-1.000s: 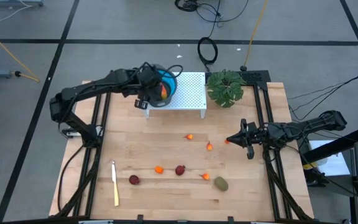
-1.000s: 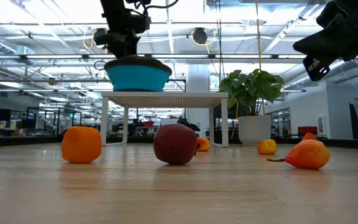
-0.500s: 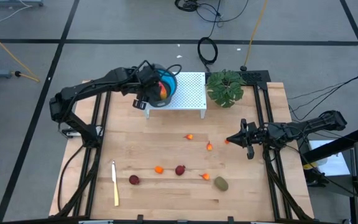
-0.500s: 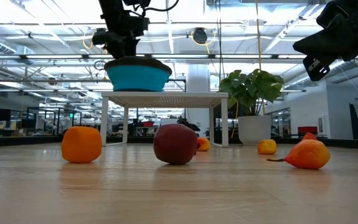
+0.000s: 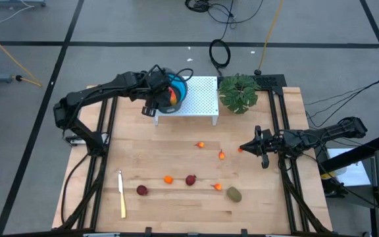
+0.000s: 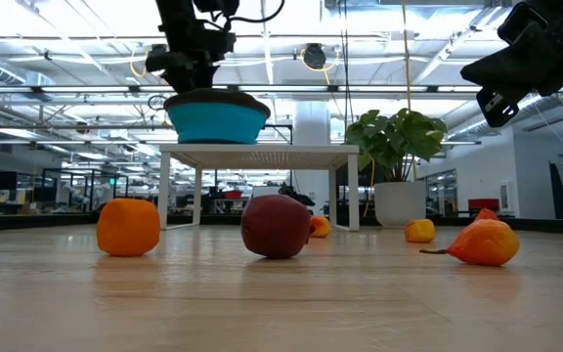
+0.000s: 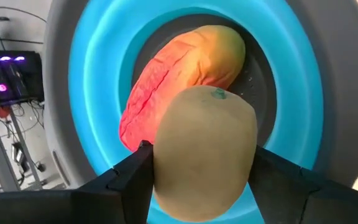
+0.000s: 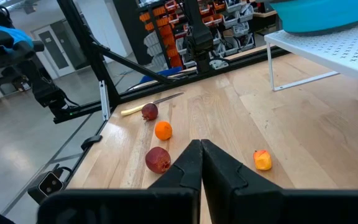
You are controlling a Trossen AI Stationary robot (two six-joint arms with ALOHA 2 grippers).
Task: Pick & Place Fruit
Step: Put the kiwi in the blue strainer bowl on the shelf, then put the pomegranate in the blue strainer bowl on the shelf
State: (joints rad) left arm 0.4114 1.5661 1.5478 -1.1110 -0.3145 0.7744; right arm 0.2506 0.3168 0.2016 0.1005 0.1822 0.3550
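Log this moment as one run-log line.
left hand: over blue bowl, holding olive-brown oval | mango piece: in bowl | right hand: shut, waiting above table

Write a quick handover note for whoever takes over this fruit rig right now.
Left end effector: over the blue bowl on the white rack, an olive-brown fruit between its fingers, not yet dropped.
Right end effector: shut, empty, waiting at the table's right side.
Done: the red-orange-yellow fruit lies in the bowl.
Left on the table: another olive-brown fruit, two dark red balls and small orange pieces.
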